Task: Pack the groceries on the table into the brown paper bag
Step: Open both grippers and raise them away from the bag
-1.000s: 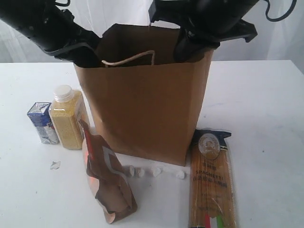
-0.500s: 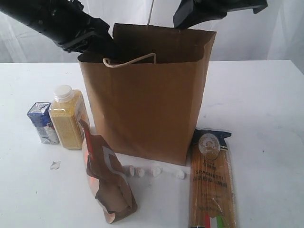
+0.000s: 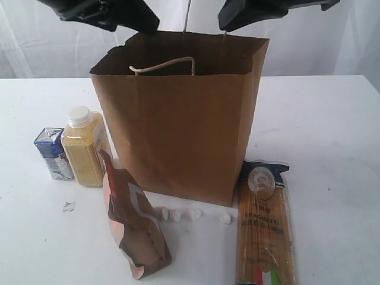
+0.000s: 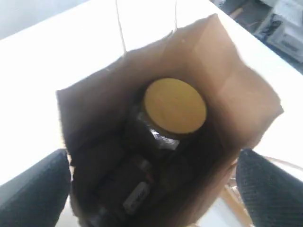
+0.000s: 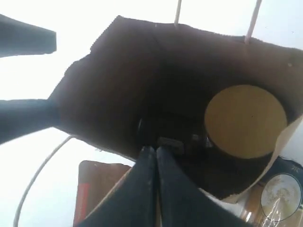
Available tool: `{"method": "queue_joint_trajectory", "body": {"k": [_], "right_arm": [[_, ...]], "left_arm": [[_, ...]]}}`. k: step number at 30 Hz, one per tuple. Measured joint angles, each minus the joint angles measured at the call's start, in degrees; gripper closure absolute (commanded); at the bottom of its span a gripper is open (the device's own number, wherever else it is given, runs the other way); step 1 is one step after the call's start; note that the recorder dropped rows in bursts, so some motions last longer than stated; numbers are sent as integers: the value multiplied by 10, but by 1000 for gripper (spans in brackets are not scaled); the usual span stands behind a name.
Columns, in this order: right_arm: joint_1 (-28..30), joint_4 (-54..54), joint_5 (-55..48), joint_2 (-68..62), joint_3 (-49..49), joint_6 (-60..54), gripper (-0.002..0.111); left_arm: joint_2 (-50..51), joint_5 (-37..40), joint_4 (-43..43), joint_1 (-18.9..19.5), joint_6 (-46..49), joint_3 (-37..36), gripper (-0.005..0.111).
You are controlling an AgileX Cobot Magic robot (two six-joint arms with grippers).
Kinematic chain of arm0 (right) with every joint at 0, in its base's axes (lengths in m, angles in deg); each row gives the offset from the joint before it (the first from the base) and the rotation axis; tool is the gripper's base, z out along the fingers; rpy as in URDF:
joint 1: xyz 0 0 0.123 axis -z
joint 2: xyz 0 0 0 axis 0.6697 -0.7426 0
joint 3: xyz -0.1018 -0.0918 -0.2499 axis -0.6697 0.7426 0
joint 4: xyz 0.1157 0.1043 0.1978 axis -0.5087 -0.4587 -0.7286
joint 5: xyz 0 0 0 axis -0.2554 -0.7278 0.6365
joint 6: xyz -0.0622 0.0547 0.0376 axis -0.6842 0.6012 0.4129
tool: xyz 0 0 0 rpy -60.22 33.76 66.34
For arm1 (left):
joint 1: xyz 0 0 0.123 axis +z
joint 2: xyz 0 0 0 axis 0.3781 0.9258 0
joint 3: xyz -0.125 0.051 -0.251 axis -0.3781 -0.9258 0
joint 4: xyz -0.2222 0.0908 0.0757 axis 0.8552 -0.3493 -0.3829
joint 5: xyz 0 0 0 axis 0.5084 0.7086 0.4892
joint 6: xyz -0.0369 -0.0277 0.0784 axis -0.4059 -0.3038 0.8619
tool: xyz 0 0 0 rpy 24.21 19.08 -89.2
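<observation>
Jar (image 4: 174, 105) in bag (image 3: 178, 136); left gripper (image 4: 151, 163) lifted clear, jaws apart; right gripper (image 5: 152, 153) pinched together.

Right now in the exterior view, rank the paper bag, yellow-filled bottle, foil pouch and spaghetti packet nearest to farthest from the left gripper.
From the left gripper:
1. brown paper bag, just below it
2. yellow-filled bottle, left of bag
3. foil pouch, front left
4. spaghetti packet, front right

Exterior view: near, front-on to the brown paper bag (image 3: 178, 130), angled slightly down across the table (image 3: 332, 130). Left wrist view: close above the bag's mouth, looking down inside. Right wrist view: likewise overhead, catching table past the rim. Both wrist views share the clear jar with tan lid (image 4: 174, 105) inside the bag
</observation>
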Motion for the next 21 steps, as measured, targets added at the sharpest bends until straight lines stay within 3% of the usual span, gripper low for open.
{"method": "queue_joint_trajectory", "body": {"k": [8,15,21], "right_arm": [[0,31,36,63,0,-15,108],[0,105,13,162,12,-15,108],[0,153,19,270,93,-7,108]], "left_arm": [[-19,57,-211,1,-97,36,14],[-56,93,-252,30,-103,30,14],[-82,63,-261,67,-104,-60,14]]}}
